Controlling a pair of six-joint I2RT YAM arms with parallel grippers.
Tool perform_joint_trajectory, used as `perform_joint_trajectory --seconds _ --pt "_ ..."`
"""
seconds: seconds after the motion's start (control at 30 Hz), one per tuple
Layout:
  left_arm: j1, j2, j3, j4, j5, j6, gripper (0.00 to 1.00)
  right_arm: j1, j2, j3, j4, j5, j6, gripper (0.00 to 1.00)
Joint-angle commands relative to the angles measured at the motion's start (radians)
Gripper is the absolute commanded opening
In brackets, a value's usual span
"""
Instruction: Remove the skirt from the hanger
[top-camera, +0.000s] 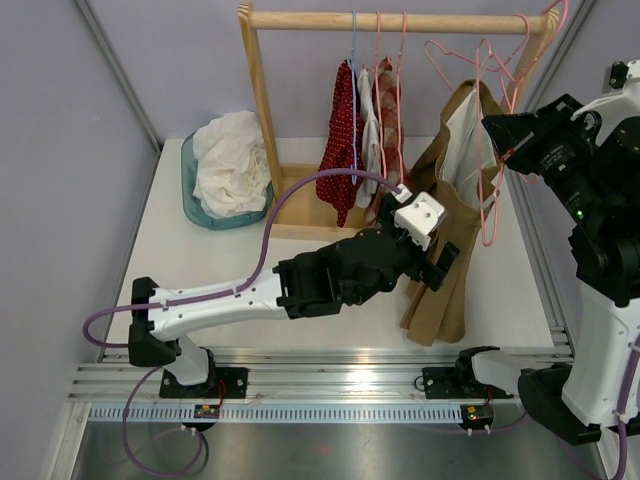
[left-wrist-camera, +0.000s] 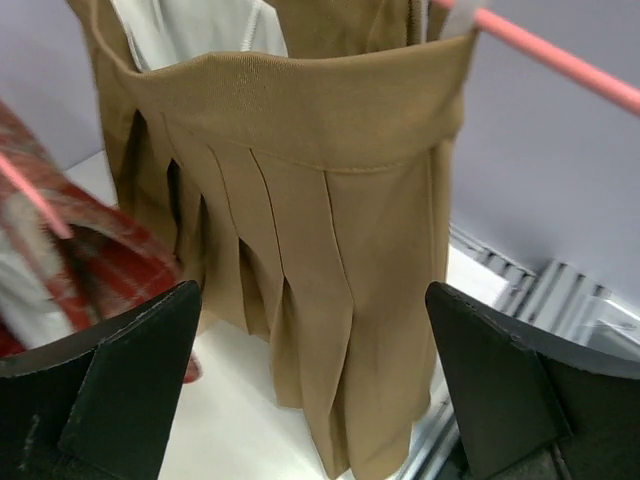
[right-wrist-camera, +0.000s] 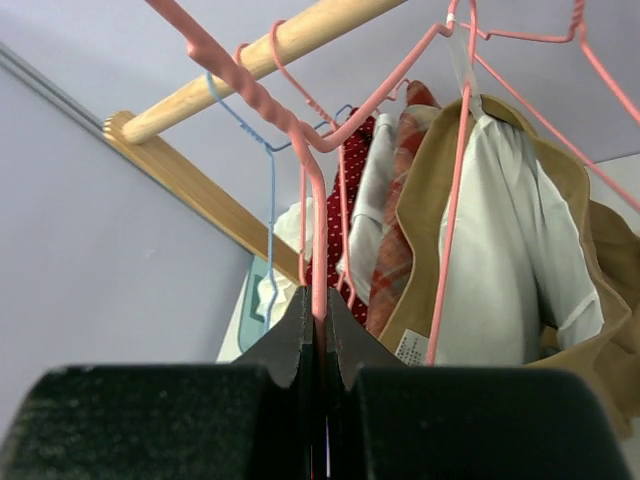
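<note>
r jaws pinched tight on pink hanger (right-wrist-camera: 318, 262) wire, under wooden rail (right-wrist-camera: 270, 60). l jaws spread wide, nothing held, facing tan pleated skirt (left-wrist-camera: 300, 230), not touching. skirt hangs at rack's right end, white lining showing, hem hanging above counter (top-camera: 200, 260).

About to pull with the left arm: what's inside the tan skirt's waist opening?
White fabric shows inside the tan skirt, with the pink hanger at the waistband's corner. How the hanger grips the waistband is covered, as is the lower interior.
</note>
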Motion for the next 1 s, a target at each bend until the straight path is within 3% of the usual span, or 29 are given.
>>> perform_joint_trajectory --seconds 0.0,0.1,0.37,0.63,0.87,0.97 --pt "-0.007 -0.015 -0.022 0.168 0.108 -0.06 0.99 0.006 -0.048 0.036 0.12 -0.058 0.063 0.0" --pt "-0.007 -0.026 -0.049 0.228 0.206 -0.078 0.99 0.005 -0.064 0.031 0.113 -0.06 0.069 0.0" --pt "-0.031 -0.061 -0.089 0.283 0.297 -0.103 0.99 0.005 -0.071 0.051 0.086 -0.072 0.049 0.0" --pt "-0.065 -0.06 -0.109 0.275 0.185 -0.069 0.99 0.005 -0.091 0.041 0.089 -0.093 0.083 0.0" --pt "-0.062 0.084 -0.028 0.303 -0.06 -0.063 0.98 0.005 -0.1 0.073 0.086 -0.155 0.141 0.0" --pt "-0.059 0.141 0.024 0.295 -0.159 -0.049 0.86 0.005 -0.108 0.082 0.074 -0.179 0.161 0.0"
